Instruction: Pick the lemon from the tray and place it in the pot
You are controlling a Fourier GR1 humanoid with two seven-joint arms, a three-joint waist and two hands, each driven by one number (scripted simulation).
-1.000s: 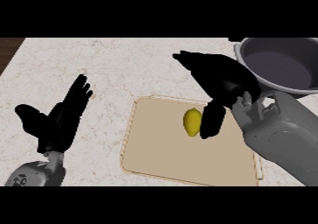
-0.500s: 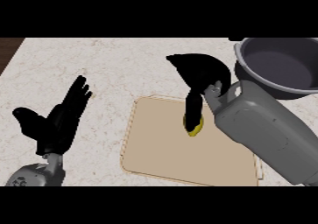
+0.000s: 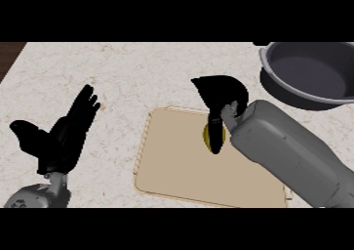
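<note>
From my remote station I record the following. The bench (image 3: pixel 136 68) is a pale speckled stone surface, with a strip of dark wood showing at its far left corner. A beige tray (image 3: pixel 186 180) lies flat on it, right of centre, its right edge partly hidden by the right forearm (image 3: pixel 294 156).

The right hand (image 3: pixel 221 95) is over the tray's far right part, palm down, with its thumb hanging down across the lemon and its fingers reaching left beyond the tray's far edge. Only thin yellow slivers of the lemon show along both sides of the thumb; the rest is hidden beneath the hand. I judge the hand to be still open, not yet closed around the lemon. The fruit sits on the tray surface and is not in the pot.

The pot (image 3: pixel 312 75) stands on the bench at the far right, grey, with a dark interior, and nothing visible inside it. It sits beyond and to the right of the tray, apart from the right hand.

The left hand (image 3: pixel 61 136) shows at the left side of the view, over bare bench, well apart from the tray. Its fingers are straight and point away, thumb spread to the left. It holds nothing and is at rest.
</note>
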